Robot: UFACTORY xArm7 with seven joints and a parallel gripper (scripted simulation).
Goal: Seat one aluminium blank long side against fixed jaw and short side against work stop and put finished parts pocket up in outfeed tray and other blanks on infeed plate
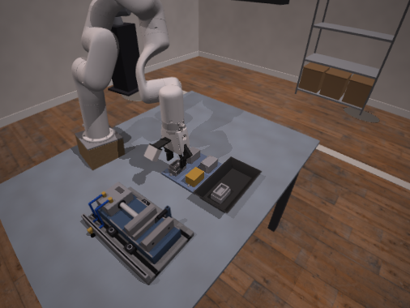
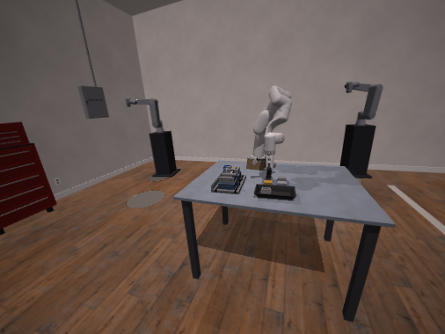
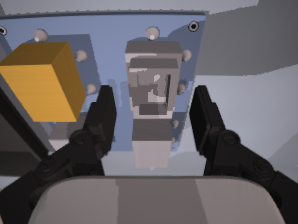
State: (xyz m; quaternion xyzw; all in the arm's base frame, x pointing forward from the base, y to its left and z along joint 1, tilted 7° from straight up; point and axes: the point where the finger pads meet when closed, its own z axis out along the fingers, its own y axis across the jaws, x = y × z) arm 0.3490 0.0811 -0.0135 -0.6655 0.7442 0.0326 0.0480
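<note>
The pincer (image 3: 152, 117) is held part open, gripping nothing, its fingers straddling a grey pocketed part (image 3: 152, 85) on the infeed plate (image 3: 107, 30). Left, a brass blank (image 3: 42, 80) is cut off by the frame edge.

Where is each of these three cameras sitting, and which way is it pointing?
Top: high above the table's corner, looking down at the vise, outfeed tray and the arm.
Exterior: out in the room, facing the table and the whole arm.
Wrist: on the arm, looking down between open fingers at a pocketed part.
Top and wrist share the brass blank.
</note>
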